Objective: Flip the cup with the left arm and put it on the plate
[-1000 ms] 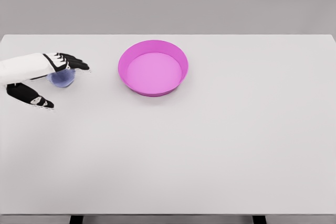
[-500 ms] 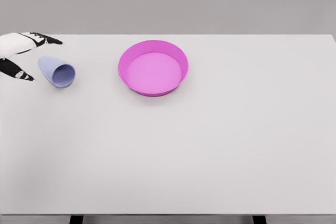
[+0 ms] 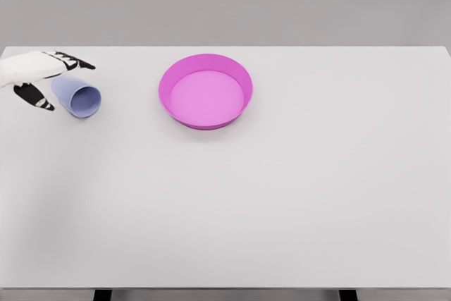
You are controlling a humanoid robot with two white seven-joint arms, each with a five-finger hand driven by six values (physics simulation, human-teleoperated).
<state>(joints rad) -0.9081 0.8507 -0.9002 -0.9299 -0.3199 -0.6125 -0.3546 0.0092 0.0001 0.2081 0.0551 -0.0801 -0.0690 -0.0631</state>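
Lavender cup (image 3: pixel 77 97) on its side on white counter (image 3: pixel 282 202), far left, mouth facing front-right, well apart from pink plate (image 3: pixel 205 90). Left hand (image 3: pixel 39 75) just beside cup's closed end, fingers (image 3: pixel 74 62) spread above it, thumb below; nothing gripped.

Risks, as judged:
- Cup on side rolls freely; nudge from one finger could send it off counter's left edge.
- Shallow grip on tapered wall may slip during flip.
- Raised plate rim could tip cup set down off-centre.
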